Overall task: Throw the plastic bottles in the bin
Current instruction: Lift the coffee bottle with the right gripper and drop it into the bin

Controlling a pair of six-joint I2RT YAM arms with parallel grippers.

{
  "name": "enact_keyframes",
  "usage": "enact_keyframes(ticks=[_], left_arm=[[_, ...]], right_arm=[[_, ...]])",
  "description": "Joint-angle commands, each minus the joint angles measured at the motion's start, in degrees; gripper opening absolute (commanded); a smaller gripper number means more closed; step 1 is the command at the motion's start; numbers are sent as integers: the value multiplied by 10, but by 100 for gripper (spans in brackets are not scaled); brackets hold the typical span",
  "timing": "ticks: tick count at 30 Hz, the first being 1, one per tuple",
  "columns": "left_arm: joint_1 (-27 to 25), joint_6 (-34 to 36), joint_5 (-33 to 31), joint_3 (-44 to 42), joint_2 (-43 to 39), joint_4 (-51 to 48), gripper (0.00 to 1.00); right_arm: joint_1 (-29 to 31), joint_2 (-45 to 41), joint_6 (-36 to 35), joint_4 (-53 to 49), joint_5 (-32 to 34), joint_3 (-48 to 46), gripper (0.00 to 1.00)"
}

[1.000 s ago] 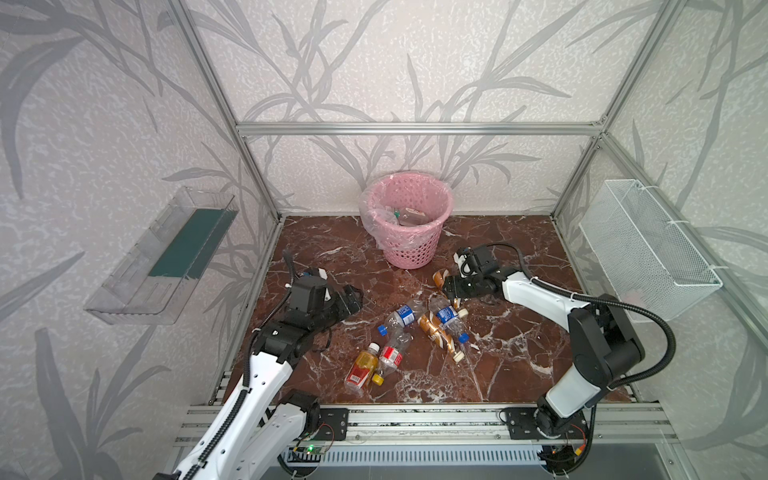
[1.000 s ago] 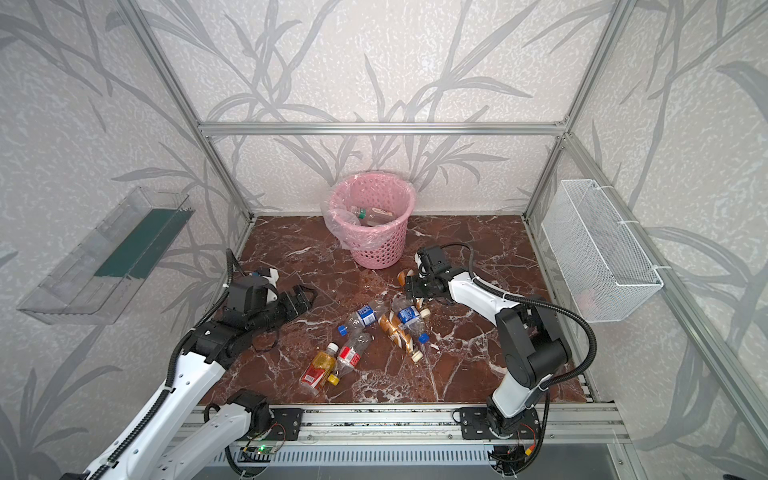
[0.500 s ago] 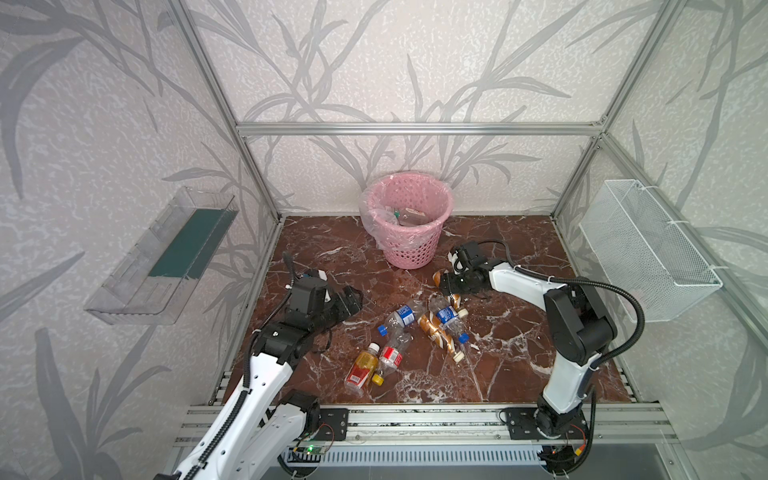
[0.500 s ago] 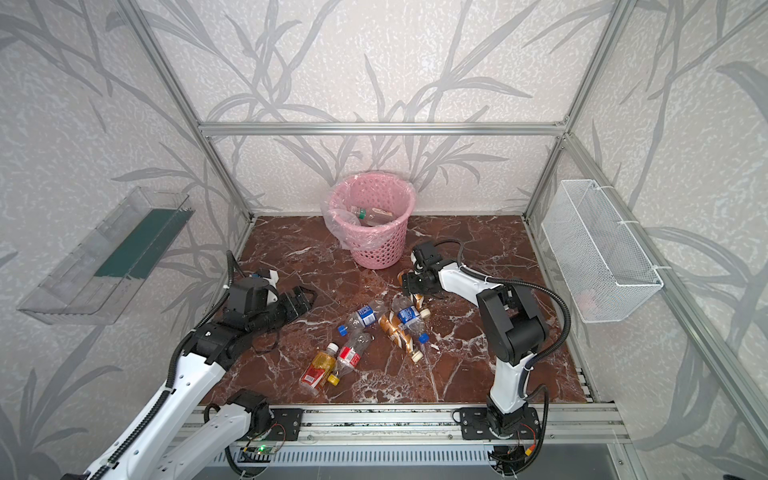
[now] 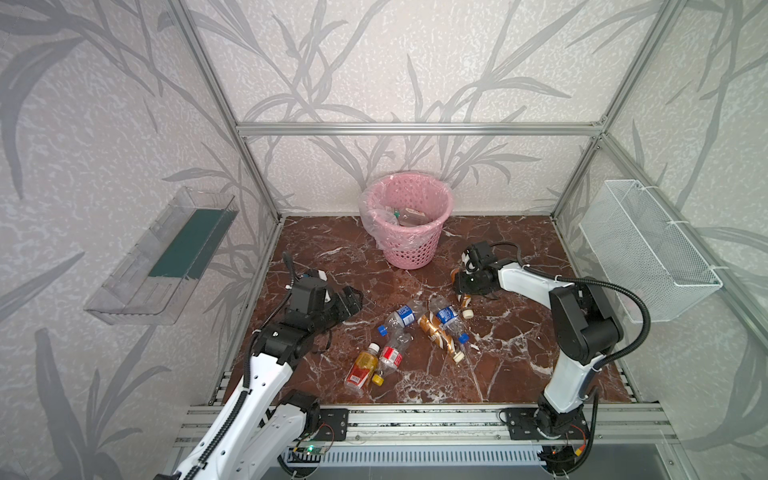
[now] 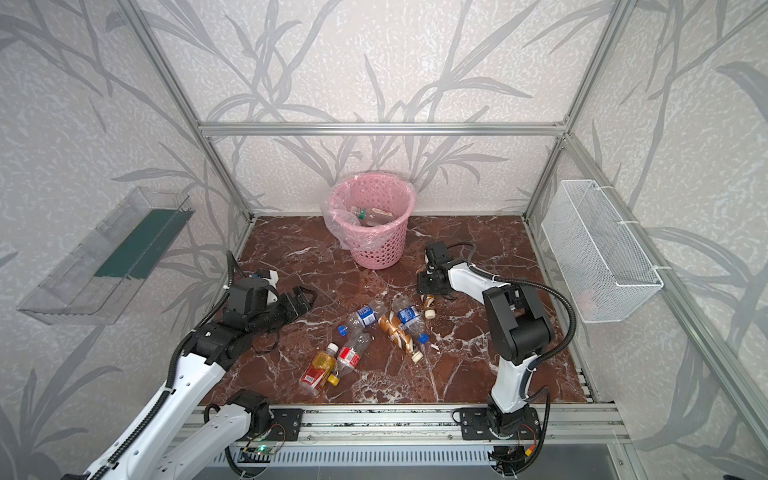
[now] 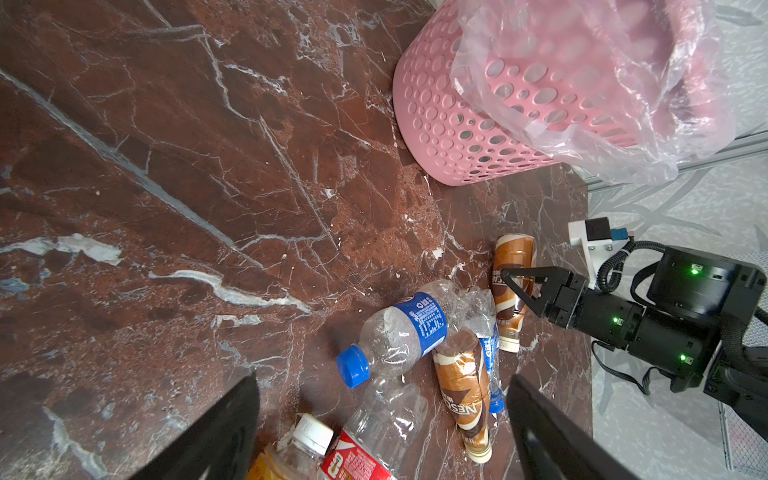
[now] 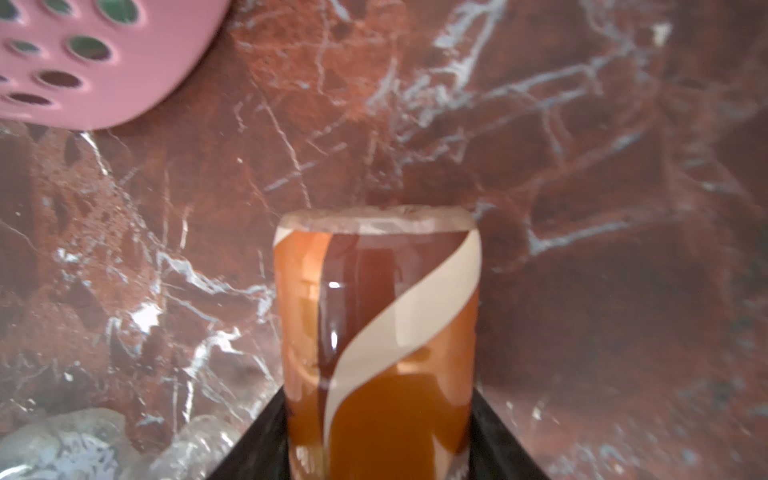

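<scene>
Leaf-patterned grey wallpaper, aluminium frame, red-brown marble floor, white wire basket, clear wall tray

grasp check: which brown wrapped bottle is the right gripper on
The brown wrapped plastic bottle nearest the pink perforated bin; the other lies among clear bottles.

My left arm stretches forward, well above the floor, and the left gripper has its jaws wide apart. My right arm, folded at the elbow, reaches toward the middle; the right gripper presses both jaws on a brown-wrapped bottle.
</scene>
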Motion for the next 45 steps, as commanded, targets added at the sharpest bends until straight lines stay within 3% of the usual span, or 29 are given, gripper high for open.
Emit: enact_keyframes(ticks=[1, 12, 22, 32, 36, 41, 45], left_arm=[[2, -1, -8, -7, -9, -2, 92], [2, -2, -3, -14, 0, 12, 92], [2, -5, 2, -22, 8, 27, 92], [1, -4, 10, -15, 25, 38, 92], [2, -3, 12, -11, 30, 37, 92], [1, -3, 8, 0, 32, 33, 92], [2, 0, 11, 33, 50, 34, 92]], right_arm=[[-11, -40, 5, -33, 18, -26, 55], [-17, -170, 1, -89, 33, -120, 53], [-11, -295, 8, -151, 7, -205, 53], [16, -362, 34, -167, -22, -238, 53], [18, -378, 29, -178, -32, -190, 53], [19, -375, 34, -158, -38, -61, 53], [29, -264, 54, -158, -56, 190, 54]])
